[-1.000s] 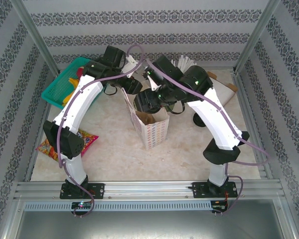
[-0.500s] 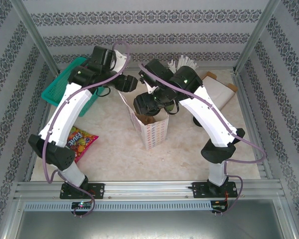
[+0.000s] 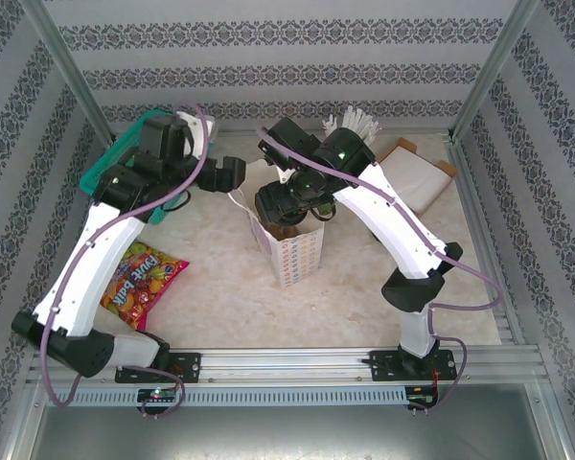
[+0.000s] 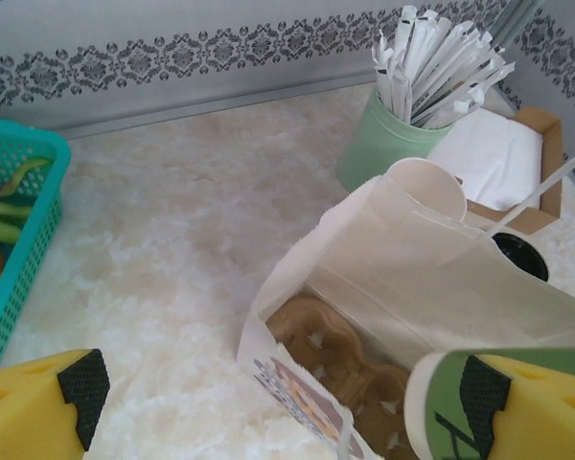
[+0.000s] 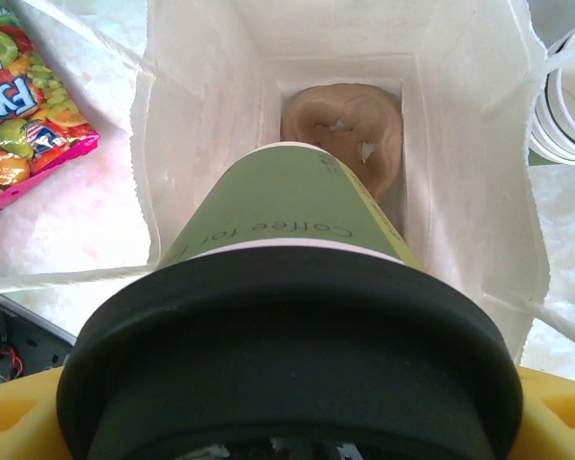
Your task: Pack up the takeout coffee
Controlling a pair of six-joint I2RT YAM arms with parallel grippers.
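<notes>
Bench check, one moment. A white paper bag (image 3: pixel 297 251) stands upright and open near the middle of the tabletop (image 3: pixel 211 287). The right gripper (image 5: pixel 287 414) is clamped on the takeout coffee (image 5: pixel 297 201), its yellow fingers (image 5: pixel 14 417) pressed to either side of the cup just under the black lid (image 5: pixel 287 364). The coffee hangs upright in line with the bag's open mouth, with the green cup body between the side walls and its base pointing at the brown pulp cup tray (image 5: pixel 343 120) on the bag floor. The base is clear of the tray. I cannot tell how far it has passed the rim. The left gripper (image 4: pixel 280 398) sits just beside the bag's far-left corner with its jaws spread wide, one yellow finger at each lower corner of the left wrist view and the bag mouth showing between them. From overhead I cannot tell whether it touches the paper. A stack of lidless cups (image 5: pixel 565 96) stands just beside the bag on its right. A mint-green holder of wrapped straws (image 4: pixel 383 144) and a cardboard napkin box (image 4: pixel 548 163) stand behind the bag. A teal basket (image 3: pixel 96 175) sits in the far-left corner. A bright candy packet (image 3: pixel 142 285) lies flat at the near left, well apart from the bag.
</notes>
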